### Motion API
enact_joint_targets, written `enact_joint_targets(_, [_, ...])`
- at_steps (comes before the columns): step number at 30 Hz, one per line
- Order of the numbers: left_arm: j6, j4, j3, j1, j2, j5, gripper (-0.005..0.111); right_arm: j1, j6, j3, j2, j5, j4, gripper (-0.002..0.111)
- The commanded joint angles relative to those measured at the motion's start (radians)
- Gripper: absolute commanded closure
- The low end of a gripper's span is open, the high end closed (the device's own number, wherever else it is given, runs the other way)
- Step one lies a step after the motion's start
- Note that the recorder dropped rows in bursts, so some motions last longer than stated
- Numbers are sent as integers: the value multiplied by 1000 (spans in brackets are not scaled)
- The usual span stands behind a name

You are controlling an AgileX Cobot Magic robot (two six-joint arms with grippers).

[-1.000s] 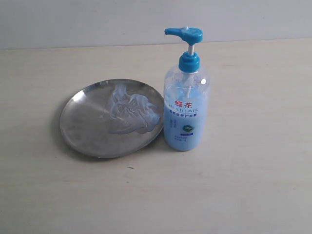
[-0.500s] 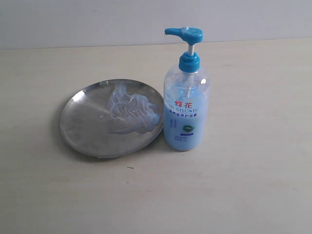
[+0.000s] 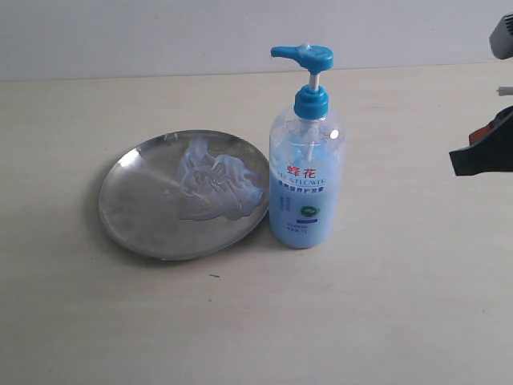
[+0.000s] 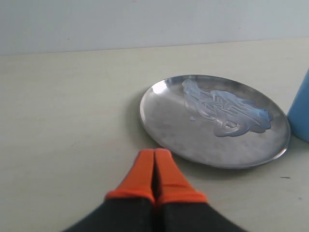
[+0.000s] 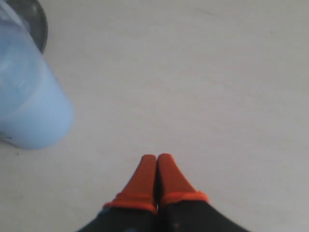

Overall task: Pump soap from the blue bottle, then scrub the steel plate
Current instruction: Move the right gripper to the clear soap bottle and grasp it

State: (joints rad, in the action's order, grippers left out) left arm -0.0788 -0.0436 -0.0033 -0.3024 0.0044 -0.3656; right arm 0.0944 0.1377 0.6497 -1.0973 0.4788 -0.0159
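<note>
Standing upright — blue bottle [image 3: 306, 192], spout [image 3: 282, 52] leftward

Left gripper [image 4: 154, 152]: two tapered orange fingertips, rounded ends; black finger bodies behind, raised lip at colour change; right gripper [image 5: 157, 157]: same orange-on-black build; exterior view, 3 o'clock edge: right arm [image 3: 483, 155] black wedge, orange patch; dark grey housing [image 3: 503, 36] at 2 o'clock

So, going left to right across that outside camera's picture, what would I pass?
steel plate → blue bottle → right gripper, partly in frame at the right edge.
</note>
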Motion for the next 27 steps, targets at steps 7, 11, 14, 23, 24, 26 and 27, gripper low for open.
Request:
enact_joint_targets(7, [1, 2, 3, 0, -4, 13, 107, 160, -149, -22, -12, 35, 98, 108])
enact_joint_targets(11, [1, 2, 3, 0, -4, 13, 107, 219, -198, -28, -17, 38, 105, 108])
enact_joint_targets(14, [1, 2, 3, 0, -4, 13, 107, 252, -267, -39, -17, -10, 113, 108])
enact_joint_targets(23, [1, 2, 3, 0, -4, 13, 107, 284, -590, -212, -19, -359, 322, 108])
enact_joint_targets(24, [1, 2, 3, 0, -4, 13, 107, 284, -609, -236, -19, -402, 335, 108])
enact_joint_targets(26, [1, 2, 3, 0, -4, 13, 107, 284, -615, -278, -19, -490, 333, 108])
enact_joint_targets(27, [1, 2, 3, 0, -4, 13, 107, 284, -615, -304, -19, -542, 330, 108])
